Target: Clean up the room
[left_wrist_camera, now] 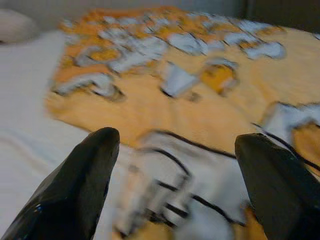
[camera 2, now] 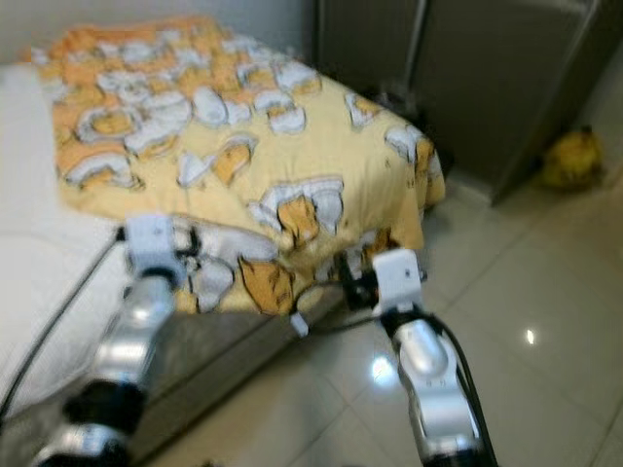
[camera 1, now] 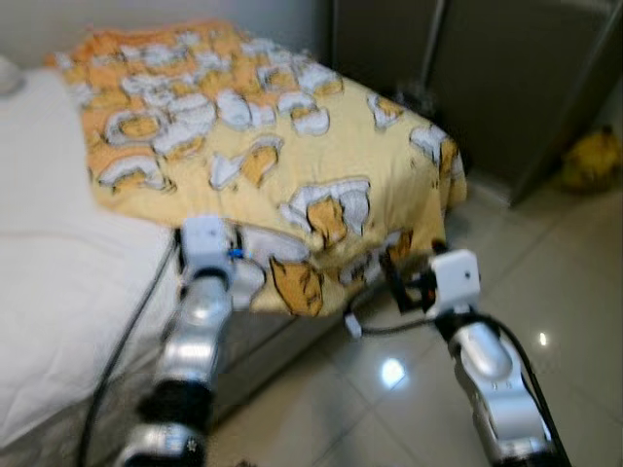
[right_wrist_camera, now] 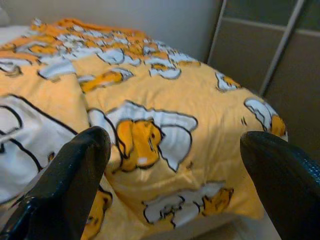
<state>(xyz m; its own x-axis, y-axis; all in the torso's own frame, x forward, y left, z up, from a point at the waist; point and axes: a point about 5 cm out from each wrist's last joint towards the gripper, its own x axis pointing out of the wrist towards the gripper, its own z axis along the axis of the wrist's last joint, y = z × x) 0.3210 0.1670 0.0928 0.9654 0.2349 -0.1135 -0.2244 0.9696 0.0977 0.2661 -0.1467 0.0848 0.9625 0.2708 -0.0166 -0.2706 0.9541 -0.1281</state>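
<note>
1. The left gripper is raised at the near edge of the bed, its two black fingers spread wide apart with nothing held between them.
2. Directly ahead of the left gripper lies the yellow-orange quilt printed with white and orange cartoon shapes; its near hem lies between the open fingers, and I cannot tell whether they touch the cloth.
3. The right gripper is held out at the foot corner of the bed, its fingers also wide apart and holding nothing.
4. Ahead of the right gripper the quilt drapes over the bed corner and hangs down towards the floor; the head views are too blurred to tell whether the gripper touches the hanging edge.
5. To the outer side of the left gripper, the plain white sheet covers the part of the bed that the quilt leaves bare.
6. Beyond the quilt, to the right gripper's far side, stands a grey wardrobe with tall flat doors.
7. A yellow soft object lies on the floor beside the wardrobe, well apart from both grippers; its shape is too blurred to name.
8. The glossy pale tiled floor lies beneath the right arm and reflects a bright light spot.
</note>
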